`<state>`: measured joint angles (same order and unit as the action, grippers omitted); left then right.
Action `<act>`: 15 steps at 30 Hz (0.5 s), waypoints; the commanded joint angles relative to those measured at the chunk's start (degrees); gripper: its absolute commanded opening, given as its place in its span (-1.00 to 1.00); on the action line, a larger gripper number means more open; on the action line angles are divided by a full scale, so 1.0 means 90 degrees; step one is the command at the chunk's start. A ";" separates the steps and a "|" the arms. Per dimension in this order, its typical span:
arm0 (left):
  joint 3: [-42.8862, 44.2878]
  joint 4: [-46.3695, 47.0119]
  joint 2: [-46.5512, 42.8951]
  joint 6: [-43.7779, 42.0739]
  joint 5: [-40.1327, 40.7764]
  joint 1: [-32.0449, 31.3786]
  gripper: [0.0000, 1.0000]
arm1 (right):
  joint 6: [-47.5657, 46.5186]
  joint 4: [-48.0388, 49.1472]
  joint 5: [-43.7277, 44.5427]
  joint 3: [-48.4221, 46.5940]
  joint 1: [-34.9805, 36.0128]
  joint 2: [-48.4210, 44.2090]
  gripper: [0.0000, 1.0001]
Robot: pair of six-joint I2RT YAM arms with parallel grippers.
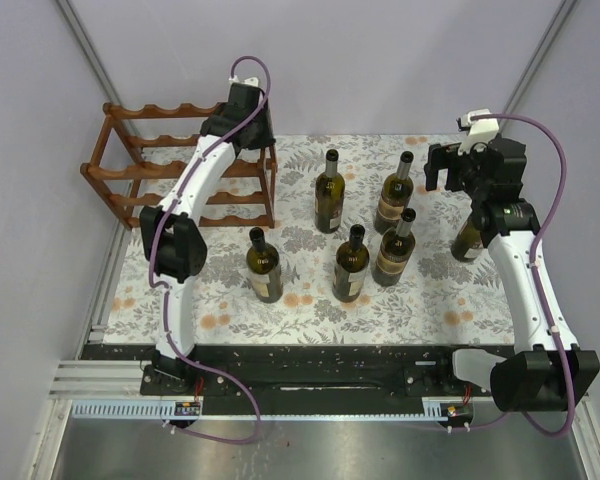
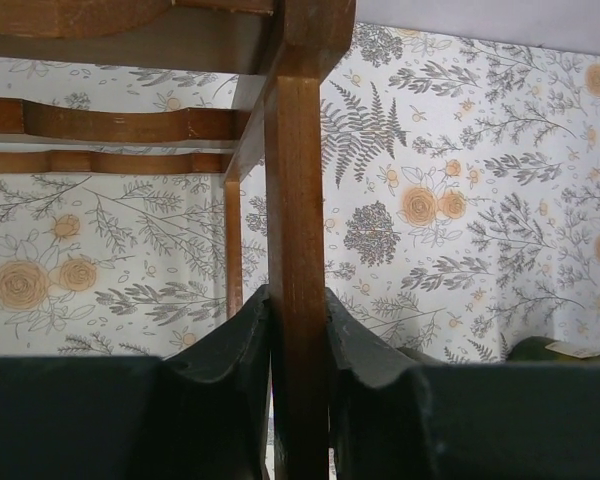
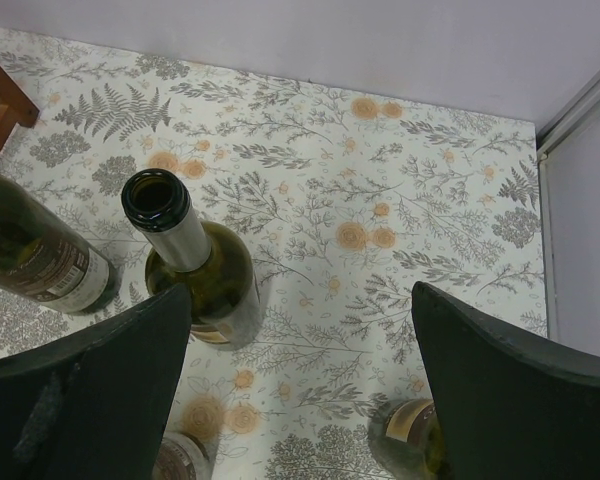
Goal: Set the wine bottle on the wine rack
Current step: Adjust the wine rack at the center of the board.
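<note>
Wood is sitting between the pads of my left gripper [image 2: 296, 305]: I am pinching an upright post [image 2: 295, 200] of the wine rack [image 1: 130, 170], one pad pressing on each side of it. That rack is standing at the far left corner of the flowered cloth [image 1: 310, 310]. Six wine bottles [image 1: 351, 263] are standing upright on the cloth to its right, apart from it. My right gripper [image 3: 302, 300] is hanging over the far right of the cloth, fingers spread wide and gripping nothing, with an uncorked bottle [image 3: 195, 270] showing below, beside one finger.
</note>
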<state>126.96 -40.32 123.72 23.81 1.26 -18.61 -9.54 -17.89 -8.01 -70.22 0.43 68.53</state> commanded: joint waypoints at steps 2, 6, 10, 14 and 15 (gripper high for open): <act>0.0170 0.0251 -0.0446 0.0012 -0.0394 -0.0900 -1.00 | -0.0121 0.0288 0.0119 0.0067 -0.0008 -0.0212 0.99; 0.0756 -0.0012 -0.0378 -0.0797 0.0298 -0.1193 -1.00 | -0.0160 0.0289 0.0128 0.0126 -0.0008 -0.0241 0.99; 0.0904 -0.0139 -0.0290 -0.1356 0.0836 -0.1447 -1.00 | -0.0161 0.0328 0.0109 0.0175 0.0001 -0.0242 0.99; 0.0699 -0.0130 -0.0270 -0.1454 0.1071 -0.1497 -1.00 | -0.0161 0.0376 0.0080 0.0233 0.0001 -0.0232 0.99; 0.0679 -0.0130 -0.0261 -0.1454 0.1139 -0.1497 -1.00 | -0.0151 0.0376 0.0080 0.0262 0.0001 -0.0232 0.99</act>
<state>129.67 -48.49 123.50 13.98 11.16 -30.22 -10.28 -17.54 -8.01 -68.38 0.43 67.88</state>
